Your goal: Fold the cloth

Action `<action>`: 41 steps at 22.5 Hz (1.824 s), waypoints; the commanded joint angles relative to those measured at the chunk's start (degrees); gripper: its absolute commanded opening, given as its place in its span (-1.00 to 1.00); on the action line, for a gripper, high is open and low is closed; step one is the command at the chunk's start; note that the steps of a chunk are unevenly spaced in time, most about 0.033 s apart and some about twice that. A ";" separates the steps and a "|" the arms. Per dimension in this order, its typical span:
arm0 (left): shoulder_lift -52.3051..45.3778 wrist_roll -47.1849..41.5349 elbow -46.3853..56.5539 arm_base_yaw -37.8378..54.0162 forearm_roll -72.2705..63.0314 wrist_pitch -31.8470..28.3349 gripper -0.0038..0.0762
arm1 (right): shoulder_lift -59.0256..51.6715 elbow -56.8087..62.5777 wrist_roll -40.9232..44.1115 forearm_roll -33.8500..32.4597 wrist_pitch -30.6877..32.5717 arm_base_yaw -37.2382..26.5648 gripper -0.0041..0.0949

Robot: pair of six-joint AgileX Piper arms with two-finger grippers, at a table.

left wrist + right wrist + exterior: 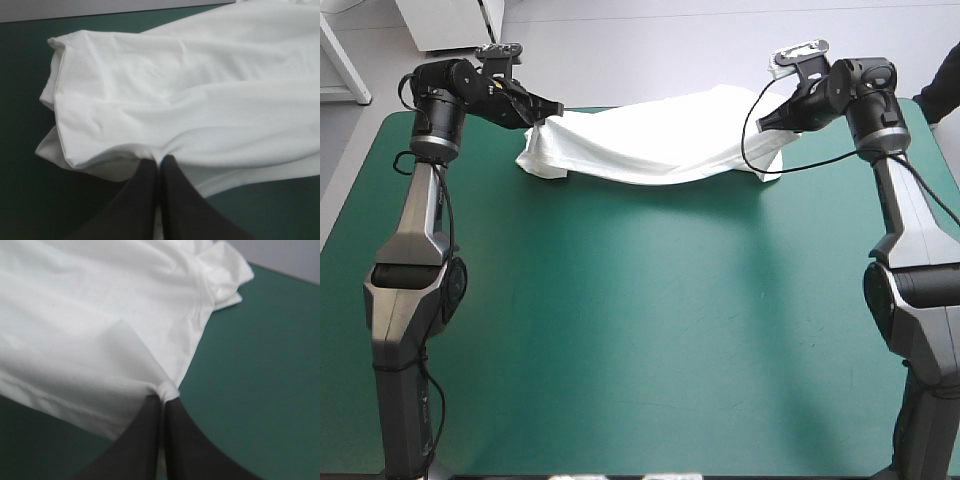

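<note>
The white T-shirt point(650, 145) hangs stretched between both grippers near the table's far edge, its middle sagging toward the teal-green cover. My left gripper point(557, 108) is shut on the T-shirt at its left end, raised above the table. At the right end my right gripper point(763, 122) is shut on the T-shirt too. In the left wrist view the black fingers point(145, 200) pinch a gathered edge of the T-shirt point(190, 90), a sleeve showing beyond. The right wrist view shows the fingers point(150, 440) nipping a bunched corner of the T-shirt point(90, 330).
The teal-green cover point(640, 320) stretches bare from the shirt to the near edge. A white cabinet point(450, 20) stands beyond the far left corner. A dark sleeve point(945, 90) shows past the table's right far corner.
</note>
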 commanded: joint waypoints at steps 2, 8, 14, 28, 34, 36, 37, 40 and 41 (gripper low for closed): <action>-9.80 -0.62 4.27 -0.05 -0.73 1.92 -0.93 | -6.56 1.29 2.09 1.95 3.88 -0.64 -0.95; -23.32 0.38 27.57 -0.16 -0.70 1.92 -0.93 | -11.31 6.65 2.71 5.45 8.86 -0.64 -0.95; -35.88 2.64 49.72 -0.16 0.34 1.82 -0.93 | -22.65 28.58 1.90 5.48 8.86 -0.64 -0.95; -54.81 4.26 90.25 -6.00 3.74 1.34 -0.93 | -52.10 68.54 1.79 3.96 8.86 -0.54 -0.95; -61.67 3.85 98.23 -6.00 4.54 0.00 -0.93 | -56.13 77.63 2.11 4.00 8.86 -0.54 -0.95; -62.56 3.97 100.78 -6.00 4.51 -0.99 -0.93 | -56.95 79.11 2.11 4.39 8.86 -0.54 -0.95; -63.36 4.25 102.12 -6.00 4.35 -3.34 -0.93 | -57.18 79.28 2.11 4.39 8.86 -0.54 -0.95; -63.71 4.81 102.55 -6.00 4.54 -4.97 -0.92 | -57.45 79.44 2.11 4.64 8.86 -0.54 -0.93; -63.71 5.26 102.55 -6.00 4.90 -5.07 -0.89 | -57.45 79.67 1.97 4.75 8.86 -0.54 -0.88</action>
